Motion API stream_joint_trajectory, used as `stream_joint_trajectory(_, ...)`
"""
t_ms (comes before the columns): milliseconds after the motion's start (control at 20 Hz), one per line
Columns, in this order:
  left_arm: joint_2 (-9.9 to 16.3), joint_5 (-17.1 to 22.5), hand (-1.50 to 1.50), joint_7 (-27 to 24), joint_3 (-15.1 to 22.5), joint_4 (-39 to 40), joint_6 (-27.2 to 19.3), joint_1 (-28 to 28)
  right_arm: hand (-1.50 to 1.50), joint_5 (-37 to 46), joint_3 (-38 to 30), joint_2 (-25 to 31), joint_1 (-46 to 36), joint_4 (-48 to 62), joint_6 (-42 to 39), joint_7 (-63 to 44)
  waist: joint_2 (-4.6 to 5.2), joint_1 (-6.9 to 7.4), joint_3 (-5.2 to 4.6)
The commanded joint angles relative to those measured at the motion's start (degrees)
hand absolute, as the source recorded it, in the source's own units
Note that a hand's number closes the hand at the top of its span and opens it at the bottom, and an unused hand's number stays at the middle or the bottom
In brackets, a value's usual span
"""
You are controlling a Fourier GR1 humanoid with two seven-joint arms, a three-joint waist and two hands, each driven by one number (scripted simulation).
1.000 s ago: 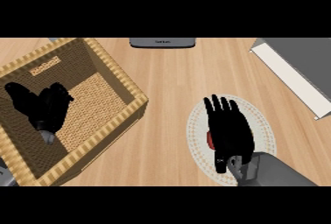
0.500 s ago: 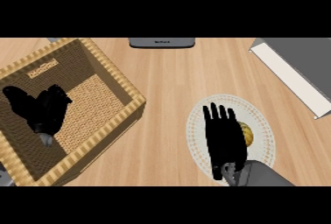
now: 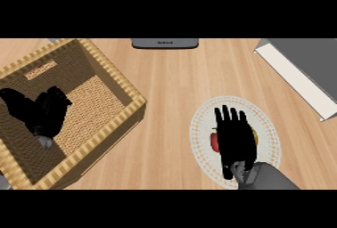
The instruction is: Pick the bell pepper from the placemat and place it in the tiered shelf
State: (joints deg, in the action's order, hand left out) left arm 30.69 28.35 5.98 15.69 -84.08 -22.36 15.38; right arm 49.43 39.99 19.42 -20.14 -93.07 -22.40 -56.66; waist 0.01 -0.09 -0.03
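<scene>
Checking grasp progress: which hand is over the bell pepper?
The right hand, fingers straight, covers the bell pepper on the round placemat; the left hand sits over the wicker basket.

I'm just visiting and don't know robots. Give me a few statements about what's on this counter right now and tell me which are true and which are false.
1. The right hand is over the round placemat. True.
2. The pepper already lies in the basket. False: it is on the placemat, mostly hidden under the right hand.
3. The right hand's fingers are straight. True.
4. The left hand shows over the basket. True.
5. The placemat touches the basket. False: bare counter lies between them.
</scene>
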Motion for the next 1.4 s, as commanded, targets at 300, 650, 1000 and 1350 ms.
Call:
stream_joint_trajectory(300,-0.1,-0.8,0.00,-1.3,-2.7,-0.6,7.9,-1.5,-1.50,6.0,-3.8,-4.6,3.6,7.3,3.2,2.6,0.00,0.13,0.03)
stream_joint_trajectory(650,-2.7,-4.2,0.00,2.8,-2.4,-2.1,4.8,0.5,1.50,8.5,-7.7,-6.0,3.5,14.4,4.8,8.0,-0.01,0.10,0.04)
stream_joint_trajectory(1000,-3.7,-3.8,0.00,-1.2,-3.0,1.7,8.1,-0.7,1.50,13.7,-4.3,-5.4,3.5,18.9,8.7,15.2,0.08,0.13,0.03)
stream_joint_trajectory(1350,-2.6,-4.3,0.00,0.9,-3.3,-1.1,6.5,0.0,1.50,10.4,-5.4,-8.1,1.3,16.4,9.9,24.2,0.02,0.37,0.04)
